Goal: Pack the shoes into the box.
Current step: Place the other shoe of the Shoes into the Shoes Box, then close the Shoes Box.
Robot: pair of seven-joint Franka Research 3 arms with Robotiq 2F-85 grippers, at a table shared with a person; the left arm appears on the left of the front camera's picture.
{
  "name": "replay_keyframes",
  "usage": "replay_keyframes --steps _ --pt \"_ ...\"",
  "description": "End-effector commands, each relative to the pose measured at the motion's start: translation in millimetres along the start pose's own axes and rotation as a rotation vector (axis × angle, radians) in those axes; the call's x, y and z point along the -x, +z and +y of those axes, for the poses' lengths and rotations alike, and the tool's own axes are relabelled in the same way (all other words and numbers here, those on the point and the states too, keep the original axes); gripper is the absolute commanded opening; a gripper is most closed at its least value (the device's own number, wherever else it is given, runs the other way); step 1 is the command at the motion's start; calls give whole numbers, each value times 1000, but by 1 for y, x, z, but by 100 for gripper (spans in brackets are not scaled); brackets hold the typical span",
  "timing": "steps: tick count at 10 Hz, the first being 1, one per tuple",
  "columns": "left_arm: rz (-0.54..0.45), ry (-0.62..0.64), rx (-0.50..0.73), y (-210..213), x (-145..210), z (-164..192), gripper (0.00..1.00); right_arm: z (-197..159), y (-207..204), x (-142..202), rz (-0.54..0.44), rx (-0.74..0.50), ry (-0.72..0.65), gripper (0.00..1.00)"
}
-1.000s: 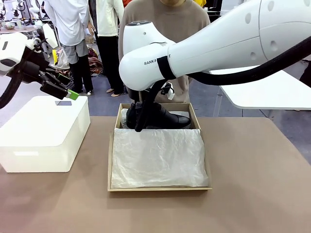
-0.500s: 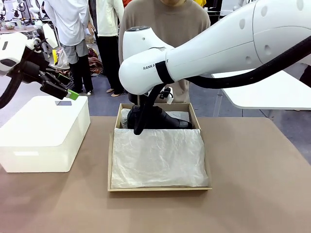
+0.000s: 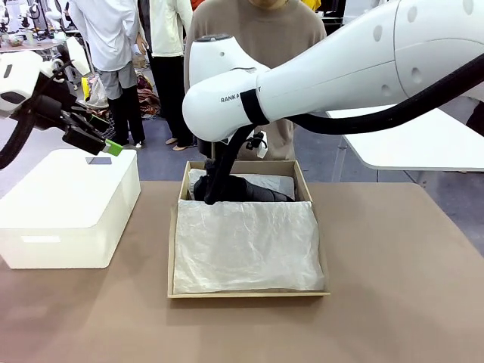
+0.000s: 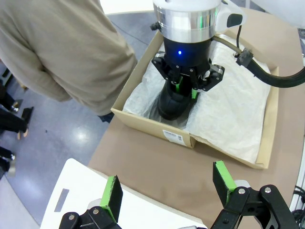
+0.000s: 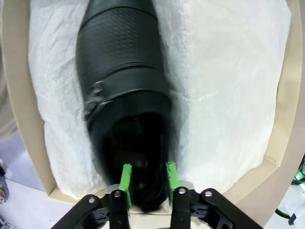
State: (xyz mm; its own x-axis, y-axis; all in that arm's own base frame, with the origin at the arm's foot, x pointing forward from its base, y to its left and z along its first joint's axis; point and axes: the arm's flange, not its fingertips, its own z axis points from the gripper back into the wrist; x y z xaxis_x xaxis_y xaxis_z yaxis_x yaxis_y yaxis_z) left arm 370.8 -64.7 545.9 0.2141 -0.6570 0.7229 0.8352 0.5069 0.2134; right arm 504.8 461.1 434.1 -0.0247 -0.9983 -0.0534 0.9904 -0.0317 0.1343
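Front: black dress shoe (image 3: 253, 190) lies on tissue paper (image 3: 242, 242) at the far end of the cardboard shoebox (image 3: 172, 261).

Left wrist: left gripper (image 4: 167, 188) spread wide, empty, over white plastic box (image 4: 90, 188).

Right wrist: right gripper (image 5: 147, 179) pinches the shoe's heel rim, apparently firmly, though it's blurred. Leather likely stiff there and slick elsewhere, so the heel rim looks the soundest hold.

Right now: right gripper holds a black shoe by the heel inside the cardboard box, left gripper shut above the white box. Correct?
Not quite: the left gripper is open, not shut; the left wrist view shows its green pads wide apart. The rest holds: it hangs above the white box, and the right gripper holds the black shoe by the heel inside the cardboard box.
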Motion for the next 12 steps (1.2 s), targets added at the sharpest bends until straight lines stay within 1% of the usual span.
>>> replay_keyframes --steps 1,5,6,8,9,12 --pt "-11 -11 10 0 2 1 100 -2 23 2 -2 -15 -38 100" --pt "-11 -11 10 0 2 1 100 -3 45 0 3 -1 -34 100" --pt "-11 -11 10 0 2 1 100 -3 46 -1 4 4 -33 100" --pt "-11 -11 10 0 2 1 100 -5 48 -2 1 -28 -39 100" --pt "-11 -11 10 0 2 1 100 0 43 -1 1 -13 -6 100" --pt "-11 -11 10 0 2 1 100 0 43 -1 1 -13 -6 100"
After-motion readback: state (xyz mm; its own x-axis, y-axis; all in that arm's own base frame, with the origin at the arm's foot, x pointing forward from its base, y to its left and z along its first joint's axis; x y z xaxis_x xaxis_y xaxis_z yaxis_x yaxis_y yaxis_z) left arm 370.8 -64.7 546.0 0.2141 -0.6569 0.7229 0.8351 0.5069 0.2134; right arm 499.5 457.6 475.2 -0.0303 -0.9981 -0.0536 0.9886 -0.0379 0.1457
